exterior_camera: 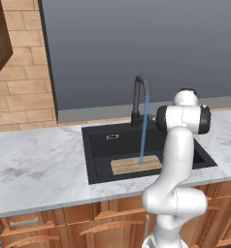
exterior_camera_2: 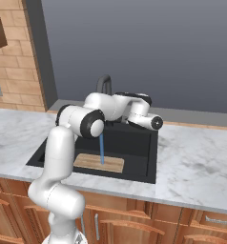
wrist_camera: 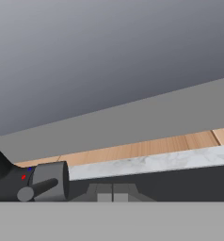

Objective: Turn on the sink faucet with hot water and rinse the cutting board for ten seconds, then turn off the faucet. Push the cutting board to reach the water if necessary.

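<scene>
Marble counter (exterior_camera: pixel 44 164) framed the sink (exterior_camera: pixel 100 140); water (exterior_camera: pixel 143 131) was poured onto the board (exterior_camera: pixel 132 165). Closed, empty gripper (wrist_camera: pixel 113 194) was held just right of the faucet (wrist_camera: pixel 36 182) lever (wrist_camera: pixel 38 188).

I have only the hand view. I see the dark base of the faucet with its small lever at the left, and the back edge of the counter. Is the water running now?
Observer: Yes. In the left base view the water falls as a thin blue stream from the spout of the sink faucet.
Operator: Does the stream reach the board?
Observer: Yes. It lands on the cutting board, about at its middle.
Operator: And where does the board lie?
Observer: It lies flat on the floor of the sink, toward the front wall of the basin.
</scene>
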